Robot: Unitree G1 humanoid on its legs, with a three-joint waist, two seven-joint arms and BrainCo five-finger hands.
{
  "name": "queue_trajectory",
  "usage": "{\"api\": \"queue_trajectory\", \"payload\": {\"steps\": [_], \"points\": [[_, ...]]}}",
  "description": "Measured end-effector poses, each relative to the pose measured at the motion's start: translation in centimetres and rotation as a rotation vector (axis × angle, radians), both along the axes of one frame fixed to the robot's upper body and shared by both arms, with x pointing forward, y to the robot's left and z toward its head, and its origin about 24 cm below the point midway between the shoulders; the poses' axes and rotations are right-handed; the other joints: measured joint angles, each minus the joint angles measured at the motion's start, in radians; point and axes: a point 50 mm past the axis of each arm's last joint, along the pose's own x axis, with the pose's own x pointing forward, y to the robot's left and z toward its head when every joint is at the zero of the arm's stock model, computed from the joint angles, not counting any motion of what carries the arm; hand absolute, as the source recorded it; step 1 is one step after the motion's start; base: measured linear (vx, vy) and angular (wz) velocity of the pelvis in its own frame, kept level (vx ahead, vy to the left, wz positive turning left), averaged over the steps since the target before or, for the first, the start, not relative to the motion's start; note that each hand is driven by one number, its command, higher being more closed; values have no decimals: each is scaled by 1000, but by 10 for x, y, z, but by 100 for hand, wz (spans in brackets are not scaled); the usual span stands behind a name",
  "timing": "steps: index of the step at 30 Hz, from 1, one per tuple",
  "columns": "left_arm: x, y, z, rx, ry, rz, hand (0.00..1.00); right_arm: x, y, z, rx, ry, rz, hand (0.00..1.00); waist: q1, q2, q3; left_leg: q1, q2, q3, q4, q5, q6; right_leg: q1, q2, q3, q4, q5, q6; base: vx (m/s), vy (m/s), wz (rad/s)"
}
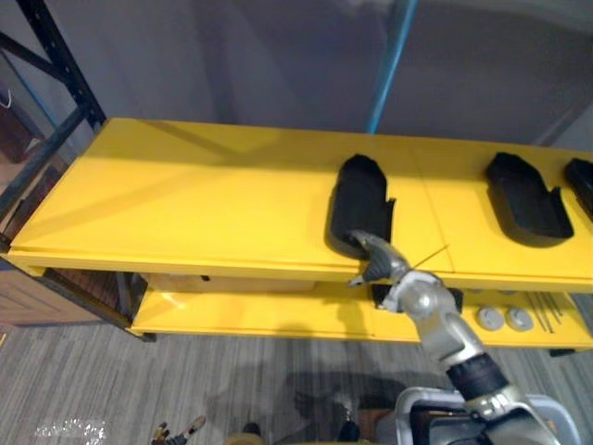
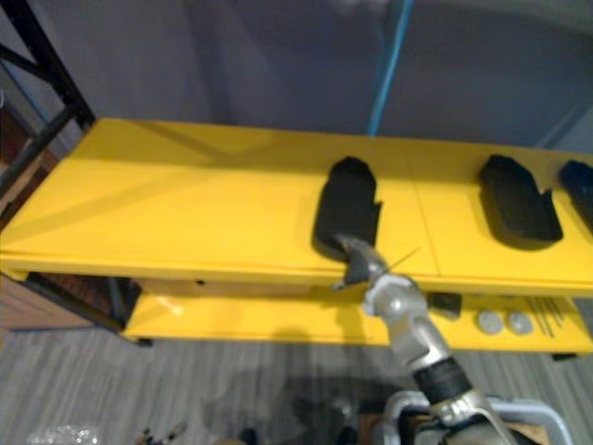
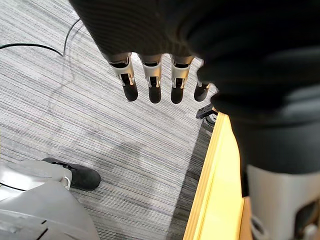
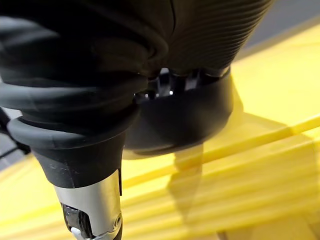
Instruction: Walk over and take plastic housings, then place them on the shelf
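Note:
A black plastic housing (image 1: 361, 206) lies on the yellow upper shelf (image 1: 204, 195), its near end at the shelf's front edge. My right hand (image 1: 375, 258) is on that near end, fingers open over it and thumb sticking out below the edge. In the right wrist view the housing (image 4: 185, 120) shows just past the hand's dark cover. Two more black housings (image 1: 528, 197) (image 1: 582, 181) rest further right on the same shelf. My left hand (image 3: 152, 82) hangs beside the shelf above the floor, fingers straight and holding nothing.
The lower yellow shelf (image 1: 259, 315) carries two grey discs (image 1: 489, 318) and thin rods (image 1: 547, 311) at the right. A black rack upright (image 1: 65, 69) stands at the far left and a blue pole (image 1: 389, 60) behind the shelf. Grey carpet lies in front.

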Motion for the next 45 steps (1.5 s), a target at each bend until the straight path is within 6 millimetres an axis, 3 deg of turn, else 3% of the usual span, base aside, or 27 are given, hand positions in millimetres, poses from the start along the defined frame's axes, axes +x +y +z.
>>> {"api": "queue_trajectory", "payload": {"steps": [14,27,37,45], "points": [[-2,-6,-2,-21,31,-24,0,25,-23,1,65,-28,-164,0,4,-14,1,3,-7,-26,-33,32,1,3,-1,-26,1,1,0,-9,-4,4],[-5,-8,-3,-27,36,-20,0,44,-36,35,11,-141,-102,0,5,-16,20,2,-15,-32,-33,34,4,4,-8,-29,1,3,4,0,0,0],[-1,-7,-1,-24,19,-22,0,52,-54,37,-43,-109,-109,0,8,-18,49,3,-29,-56,-34,39,12,20,-24,-52,1,6,8,-5,12,7],[0,-7,-1,-23,13,-23,0,55,-63,33,-69,-66,-122,0,8,-3,59,3,-31,-56,-34,39,12,20,-25,-52,0,7,8,0,0,0]]}}
